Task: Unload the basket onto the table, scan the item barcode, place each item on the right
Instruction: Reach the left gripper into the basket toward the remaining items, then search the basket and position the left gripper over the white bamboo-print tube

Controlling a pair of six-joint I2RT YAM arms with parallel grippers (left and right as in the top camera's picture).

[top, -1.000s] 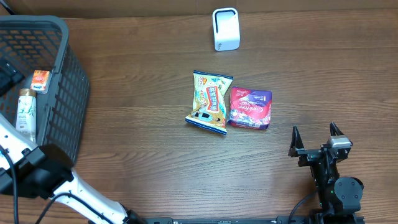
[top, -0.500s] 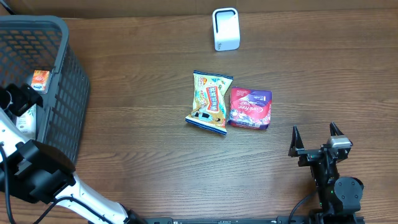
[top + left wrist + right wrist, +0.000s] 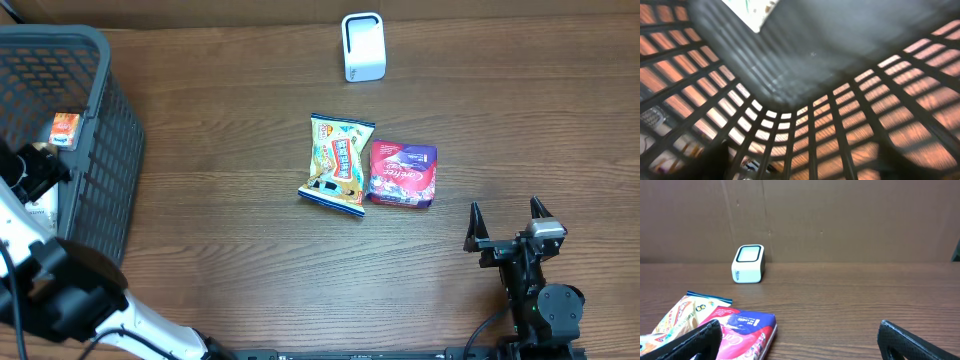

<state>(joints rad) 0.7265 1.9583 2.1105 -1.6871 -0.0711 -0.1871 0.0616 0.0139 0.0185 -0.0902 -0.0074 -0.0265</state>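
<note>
The brown wooden table (image 3: pixel 230 90) carries a dark grey plastic mesh basket (image 3: pixel 112 150) at its left edge. The left gripper (image 3: pixel 42 165) reaches down inside that basket. Its wrist view shows mostly blurred mesh, and its jaws are apart, though it cannot be told whether they are moving. The right gripper (image 3: pixel 505 208) sits over the near right part of the table, jaws spread wide with nothing between them. Mid-table lie a yellow and blue snack bag (image 3: pixel 338 162) and, just beside it on the right, a pink and purple packet (image 3: pixel 402 172). A white boxy scanner (image 3: pixel 363 46) stands at the far edge. Inside the basket, the white pack with green print (image 3: pixel 751 11) lies on the floor by the left gripper, with part of it showing. A small orange packet (image 3: pixel 64 130) lies farther back.
</note>
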